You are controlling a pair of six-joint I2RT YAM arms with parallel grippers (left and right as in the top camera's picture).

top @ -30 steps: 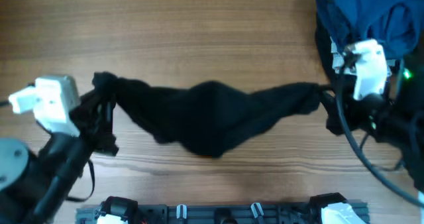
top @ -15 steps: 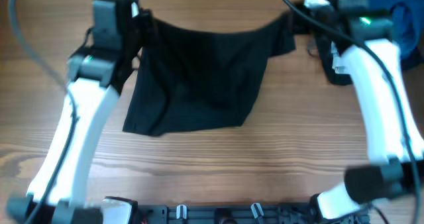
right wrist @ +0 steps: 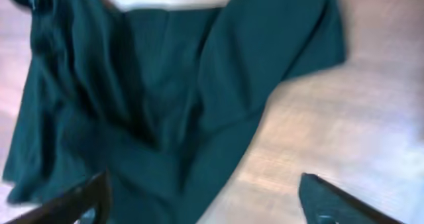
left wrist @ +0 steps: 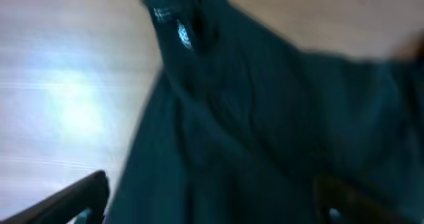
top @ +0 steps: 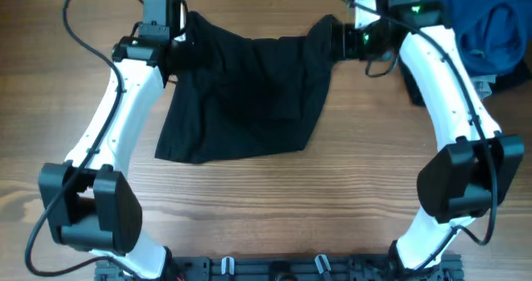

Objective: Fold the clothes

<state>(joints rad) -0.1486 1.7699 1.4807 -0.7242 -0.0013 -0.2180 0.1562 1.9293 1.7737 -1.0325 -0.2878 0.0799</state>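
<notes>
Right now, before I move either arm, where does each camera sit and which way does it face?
Overhead: fixed above the table, facing straight down on the spread black garment; both white arms show, left tool and right tool by its far corners.
Left wrist: on the left arm, facing down between its open fingers onto the garment's white mark.
Right wrist: on the right arm, facing past its open fingers across garment and bare table.
Shared: all three see the garment; only overhead sees the blue garment.

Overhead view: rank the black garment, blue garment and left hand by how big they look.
1. black garment
2. blue garment, though the frame edge cuts it off
3. left hand, clearly smallest
</notes>
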